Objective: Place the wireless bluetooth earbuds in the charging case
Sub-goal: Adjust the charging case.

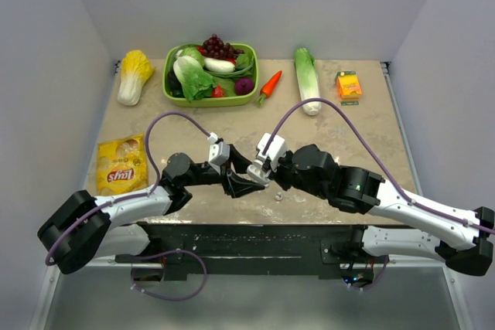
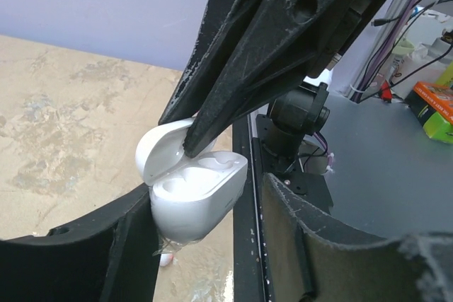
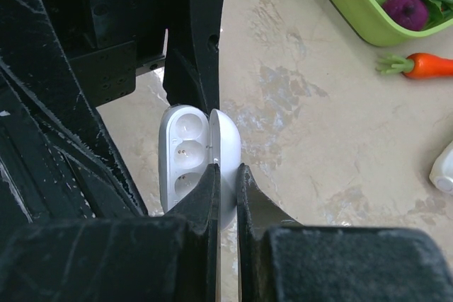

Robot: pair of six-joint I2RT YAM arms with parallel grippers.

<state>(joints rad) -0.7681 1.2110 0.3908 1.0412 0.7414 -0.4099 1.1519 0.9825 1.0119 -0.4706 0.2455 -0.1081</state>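
Charging case (image 3: 185, 164): raised off the desk (image 1: 371, 129) between the two grippers, with the lid swung open and both wells empty.
Right gripper (image 3: 226, 178): fingers pinched shut on the thin lid.
Left gripper (image 2: 209, 206): fingers stand part-way apart around the case body. One is against its side, but I cannot tell whether they clamp it.
Earbud (image 1: 278, 197): a tiny pale piece on the desk just beside the grippers, probably one bud. The other is not visible.
Handling: the case is a light, hard, glossy shell that is likely to slip. The hinge looks like the weak point, so hold the case by the broad sides of the body. The bud is small and rolls easily, so take it by the stem.
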